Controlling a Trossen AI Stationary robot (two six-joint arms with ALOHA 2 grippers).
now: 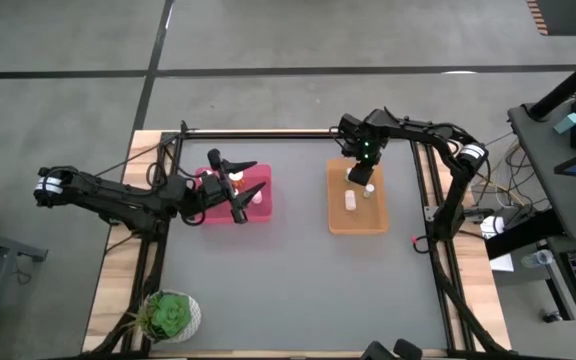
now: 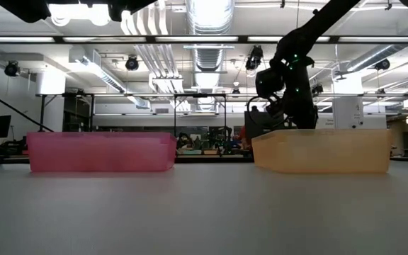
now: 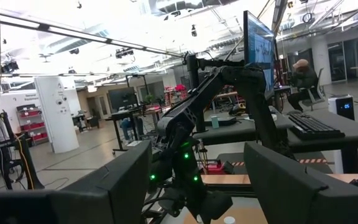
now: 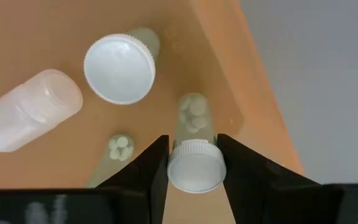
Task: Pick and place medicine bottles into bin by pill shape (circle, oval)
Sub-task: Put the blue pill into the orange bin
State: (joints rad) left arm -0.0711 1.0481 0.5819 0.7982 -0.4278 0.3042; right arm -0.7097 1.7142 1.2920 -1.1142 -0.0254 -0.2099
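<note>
Gripping bottle point(image 4: 194, 167), right gripper point(image 4: 193, 163), orange bin point(image 4: 229, 74)

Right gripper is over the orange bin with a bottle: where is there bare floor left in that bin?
In the orange bin, the near half is bare. The far half is crowded: the right gripper holds a capped bottle beside an upright bottle, a lying pale bottle and a small one. The grey table between the bins is open.

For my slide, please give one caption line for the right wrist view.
Right hand grips a white-capped pill bottle above the orange bin, two bottles inside.
</note>
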